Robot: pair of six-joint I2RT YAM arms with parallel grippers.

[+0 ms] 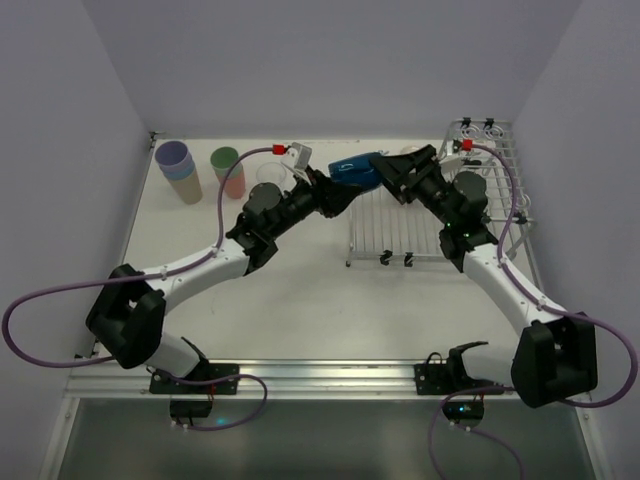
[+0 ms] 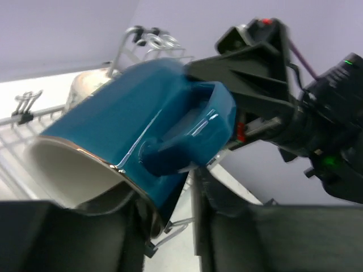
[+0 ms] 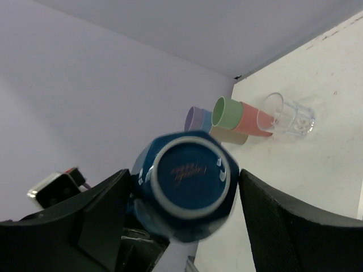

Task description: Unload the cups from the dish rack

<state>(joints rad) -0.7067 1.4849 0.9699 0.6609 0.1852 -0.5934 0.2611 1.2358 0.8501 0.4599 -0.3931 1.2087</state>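
- The dark-blue mug hangs in the air between the two arms, lying on its side just off the left edge of the dish rack and above the white surface.
- The right hand is clamped on the mug's base end. From its wrist view, the round underside faces the camera with a black finger pressed against each flank.
- The left hand meets the mug from the other side, at the open rim. From its wrist view, the white inside of the mug faces the camera, the handle points down and right, and the lower rim wall dips into the narrow gap between the two fingers. I can't tell whether they are pinching it.
- The underside carries a line of orange script inside its pale ring, too blurred to read.
- Off to the left, well apart from both hands, stand the other cups: a lavender-topped stack of tumblers, a green tumbler nested on a salmon-pink one, and a clear glass beside them.
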